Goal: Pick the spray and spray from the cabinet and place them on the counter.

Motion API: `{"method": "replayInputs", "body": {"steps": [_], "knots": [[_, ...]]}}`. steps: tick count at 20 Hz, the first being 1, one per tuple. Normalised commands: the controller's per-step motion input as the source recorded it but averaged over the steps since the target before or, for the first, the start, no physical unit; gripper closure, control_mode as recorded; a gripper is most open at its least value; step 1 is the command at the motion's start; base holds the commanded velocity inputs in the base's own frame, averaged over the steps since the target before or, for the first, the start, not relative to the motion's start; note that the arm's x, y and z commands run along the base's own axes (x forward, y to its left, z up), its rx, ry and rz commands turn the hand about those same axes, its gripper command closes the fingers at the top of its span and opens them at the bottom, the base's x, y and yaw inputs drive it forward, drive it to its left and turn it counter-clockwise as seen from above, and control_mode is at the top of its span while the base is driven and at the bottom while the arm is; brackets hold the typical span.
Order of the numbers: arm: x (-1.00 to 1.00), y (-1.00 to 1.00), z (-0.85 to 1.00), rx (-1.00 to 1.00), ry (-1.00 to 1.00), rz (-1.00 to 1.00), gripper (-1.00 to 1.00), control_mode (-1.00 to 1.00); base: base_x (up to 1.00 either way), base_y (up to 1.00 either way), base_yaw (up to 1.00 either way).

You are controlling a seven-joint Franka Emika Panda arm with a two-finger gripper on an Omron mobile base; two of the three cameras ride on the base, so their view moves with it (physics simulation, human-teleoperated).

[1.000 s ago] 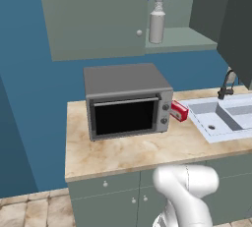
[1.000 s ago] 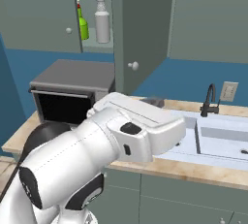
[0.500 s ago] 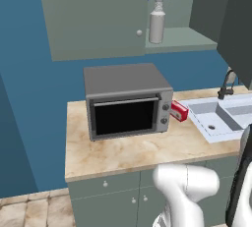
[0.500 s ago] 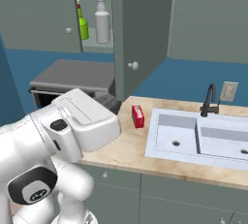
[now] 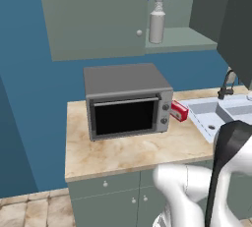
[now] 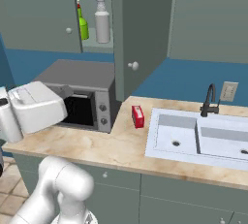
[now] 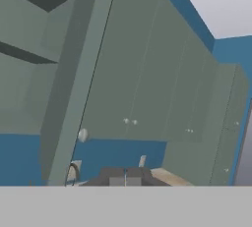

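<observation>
Step now: the arm is not near the bottles yet. I think it is at the start, getting ready to reach up for the first one.
Gripper: its two dark tips sit side by side at the bottom of the hand view. I cannot tell if they are spread or pressed together. They hold nothing that I can see.
Where the hand looks: up at the cabinet doors, not at the bottles.
Tall spray: grey-white with a blue-white top. It stands up straight in the open cabinet, above the toaster oven.
Green spray: shorter, just beside the tall one, partly hidden by the closed door.
Cabinet door: one door hangs open beside the bottles.
Next move: I think the arm has to lift high, turn the gripper to the open cabinet, and go in without bumping the open door. The tall bottle is in front, so it looks easier to take first.
Desk: beige stone look, with bare room in front of the toaster oven for the bottles.
Count: two sprays, one toaster oven, one red box, one sink with one dark tap.
</observation>
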Motion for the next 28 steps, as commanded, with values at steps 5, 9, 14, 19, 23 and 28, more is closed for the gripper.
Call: {"method": "replayInputs", "body": {"steps": [5,9,14,19,23,28], "knots": [[-0.27,0.64,0.0,0.0,0.0,0.0,1.0,-1.0,0.0,0.0,0.0],[-0.23,0.7,-0.06,0.0,0.0,0.0,1.0,-1.0,0.0,0.0,0.0],[0.03,0.68,-0.12,0.0,-0.01,-0.01,1.0,-1.0,0.0,0.0,0.0],[0.46,0.45,-0.18,-0.01,-0.01,-0.06,1.0,-1.0,0.0,0.0,0.0],[0.65,0.3,-0.21,-0.03,-0.02,-0.09,1.0,-1.0,0.0,0.0,0.0],[0.55,0.12,-0.13,-0.05,-0.03,-0.07,1.0,-1.0,0.0,0.0,0.0]]}}
